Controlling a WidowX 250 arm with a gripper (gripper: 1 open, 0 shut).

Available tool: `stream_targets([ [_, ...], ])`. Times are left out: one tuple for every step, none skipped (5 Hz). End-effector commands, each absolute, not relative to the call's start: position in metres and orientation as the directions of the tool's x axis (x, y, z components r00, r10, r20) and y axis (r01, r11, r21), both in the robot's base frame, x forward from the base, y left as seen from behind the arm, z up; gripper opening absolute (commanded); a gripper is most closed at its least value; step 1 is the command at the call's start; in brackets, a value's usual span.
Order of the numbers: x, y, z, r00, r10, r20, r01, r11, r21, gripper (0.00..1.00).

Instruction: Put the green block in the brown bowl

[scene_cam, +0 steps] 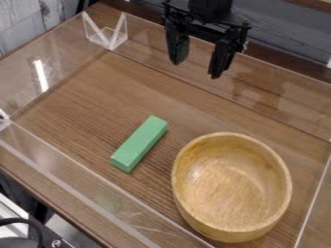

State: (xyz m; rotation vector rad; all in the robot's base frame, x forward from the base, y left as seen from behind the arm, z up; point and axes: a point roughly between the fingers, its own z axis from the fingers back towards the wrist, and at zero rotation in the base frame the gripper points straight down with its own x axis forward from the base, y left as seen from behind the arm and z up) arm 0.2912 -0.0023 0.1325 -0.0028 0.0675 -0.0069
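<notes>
Pincer (202, 53) spread, empty; green block (139, 143) looks light, stiff, so I'd pinch across its narrow mid, then to brown bowl (234, 184)

Wooden table (77, 111) bears green block (139, 143) beside brown bowl (233, 186)

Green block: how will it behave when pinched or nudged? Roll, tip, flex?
The green block lies flat with squared edges on the wooden table, so it probably slides rather than rolls or tips. It looks solid, likely stiff. The long narrow shape may pivot if pushed off-centre.
</notes>
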Motion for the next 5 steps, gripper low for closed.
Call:
stream_targets([
  [0.282, 0.006, 0.122, 0.995, -0.072, -0.069, 0.072, 0.997, -0.008, 1.0],
  [0.263, 0.016, 0.1, 0.983, -0.17, -0.072, 0.17, 0.985, -0.013, 1.0],
  [0.244, 0.024, 0.094, 0.973, -0.232, -0.018, 0.232, 0.973, -0.008, 1.0],
  [0.232, 0.03, 0.089, 0.964, -0.265, 0.012, 0.265, 0.964, 0.0, 1.0],
  [0.229, 0.033, 0.081, 0.96, -0.277, 0.031, 0.277, 0.961, 0.001, 1.0],
])
